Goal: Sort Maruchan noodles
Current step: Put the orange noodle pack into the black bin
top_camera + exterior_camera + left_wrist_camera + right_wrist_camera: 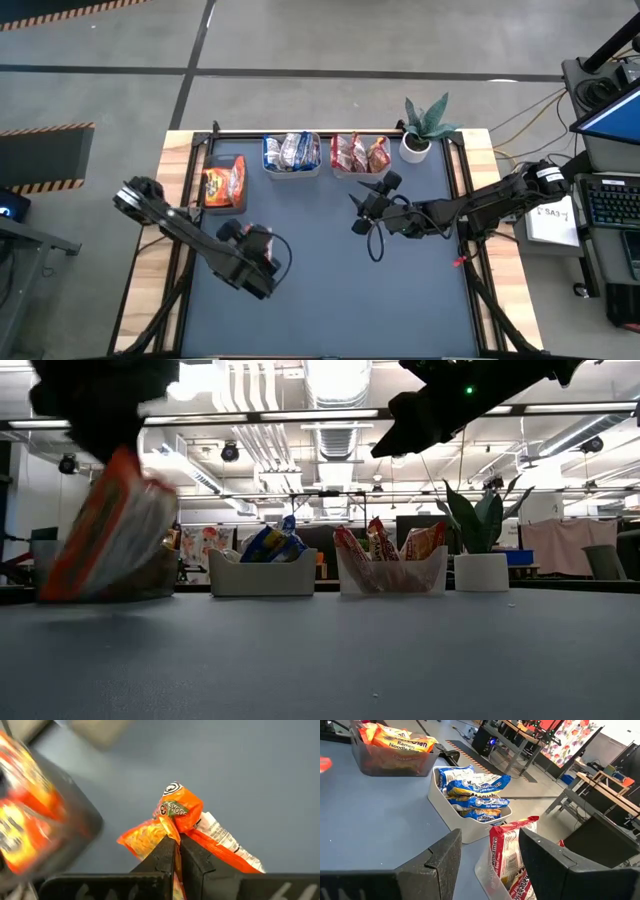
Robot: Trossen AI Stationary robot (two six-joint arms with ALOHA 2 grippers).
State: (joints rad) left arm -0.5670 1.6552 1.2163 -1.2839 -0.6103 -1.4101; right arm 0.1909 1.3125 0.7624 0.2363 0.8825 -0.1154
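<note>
My left gripper [176, 840] is shut on an orange-yellow Maruchan noodle packet [150, 832], over the near left part of the blue mat [330, 290]. In the low view the packet [105, 535] hangs below that dark gripper [100, 400]. My right gripper [362, 205] hovers open, roughly level, in front of the clear tub of red packets [360, 153]. One red packet [507, 855] shows beyond the gap between its fingers, untouched. Blue packets lie in a white tub [291, 153], and orange ones in a dark tub [222, 182]. My left gripper pinches the orange packet between its two fingers at a bunched, crumpled part of the wrapper [172, 822]. The fingers slant downward onto it. The packet hangs below them, tilted, with its printed face to one side and its white back [220, 837] to the other, clear of the mat.
The three tubs stand in a row along the far edge, with a potted plant [425, 125] at the far right corner. The mat's middle and near part hold no objects. A desk with a keyboard [610, 205] stands beyond the table's right edge.
</note>
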